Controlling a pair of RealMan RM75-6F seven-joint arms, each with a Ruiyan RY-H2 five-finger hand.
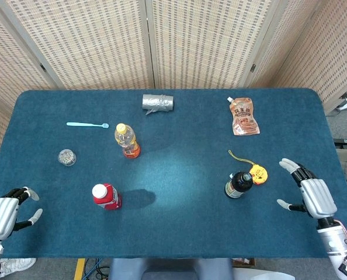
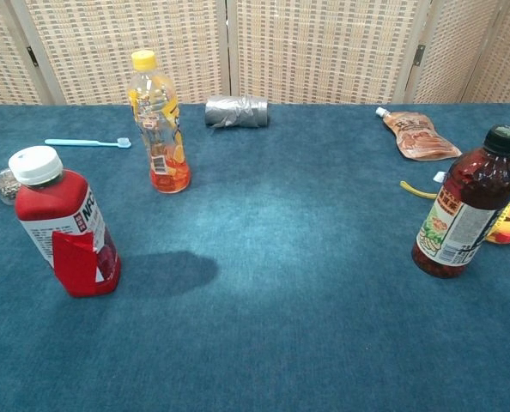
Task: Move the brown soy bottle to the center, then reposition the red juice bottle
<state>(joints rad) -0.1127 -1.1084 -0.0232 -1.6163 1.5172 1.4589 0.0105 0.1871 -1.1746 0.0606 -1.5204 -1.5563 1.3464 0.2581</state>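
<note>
The brown soy bottle (image 1: 239,184) (image 2: 465,204) stands upright with a black cap on the right half of the blue table (image 1: 179,175). The red juice bottle (image 1: 106,196) (image 2: 62,223), white-capped, stands upright at the front left. My right hand (image 1: 311,192) hovers open over the table's right edge, a hand's width right of the soy bottle, fingers spread and holding nothing. My left hand (image 1: 4,211) stays open off the front left corner, well left of the juice bottle. The chest view shows neither hand.
A yellow-capped orange drink bottle (image 1: 127,140) (image 2: 158,120) stands left of centre. A yellow tag with cord (image 1: 256,171) lies just behind the soy bottle. At the back lie a grey tape roll (image 1: 158,103), a brown pouch (image 1: 243,116), a light blue toothbrush (image 1: 87,124) and a small glass jar (image 1: 66,157).
</note>
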